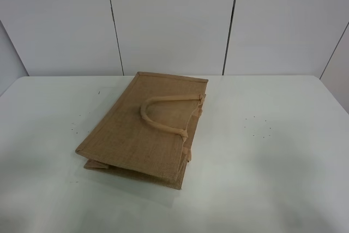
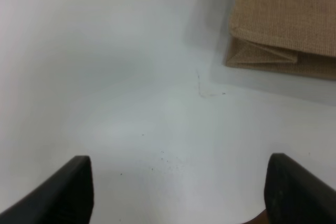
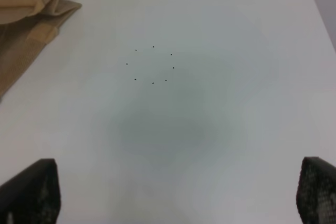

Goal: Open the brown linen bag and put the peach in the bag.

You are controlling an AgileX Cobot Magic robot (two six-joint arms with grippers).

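On the white counter (image 1: 283, 151) the brown linen bag (image 1: 142, 129) lies folded flat, no peach in view, so either empty, wide-open pair of jaws could merely drag the closed bag along.

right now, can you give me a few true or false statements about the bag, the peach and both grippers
1. The brown linen bag lies flat and folded on the white table. True.
2. The peach sits beside the bag. False: no peach shows in any view.
3. The left gripper grips a handle. False: it is open over bare table.
4. The right gripper is open and holds nothing. True.
5. One loop handle rests on top of the bag. True.
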